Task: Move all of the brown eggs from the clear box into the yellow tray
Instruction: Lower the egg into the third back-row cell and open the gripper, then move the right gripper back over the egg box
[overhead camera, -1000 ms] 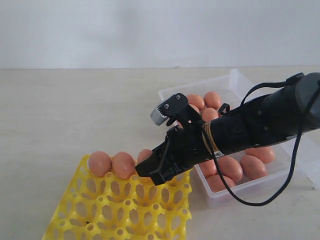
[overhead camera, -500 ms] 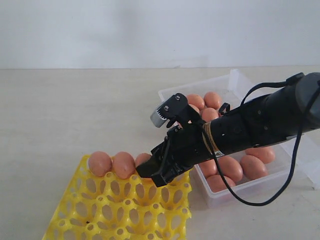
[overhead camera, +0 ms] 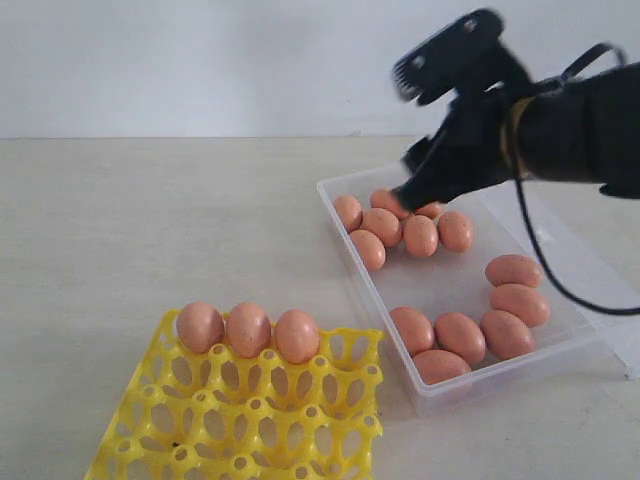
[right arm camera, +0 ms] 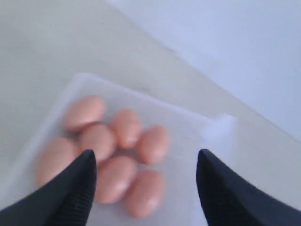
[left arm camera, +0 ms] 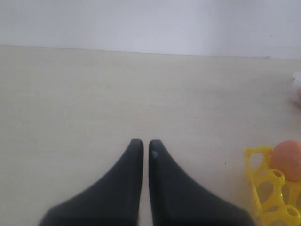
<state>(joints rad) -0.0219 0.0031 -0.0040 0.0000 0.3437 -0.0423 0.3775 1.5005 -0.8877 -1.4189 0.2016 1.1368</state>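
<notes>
Exterior view shows three smooth oval orange-brown eggs seated in the far row of the bright yellow plastic cup-grid tray. Roughly a dozen more lie in the shallow clear plastic box beside it, so most of the work looks left to do. The right tool hangs spread and empty above the box. The left tool, pinched together on nothing, is over the matte beige surface.

Spread fingers frame perhaps seven blurred brown eggs in the clear box.
</notes>
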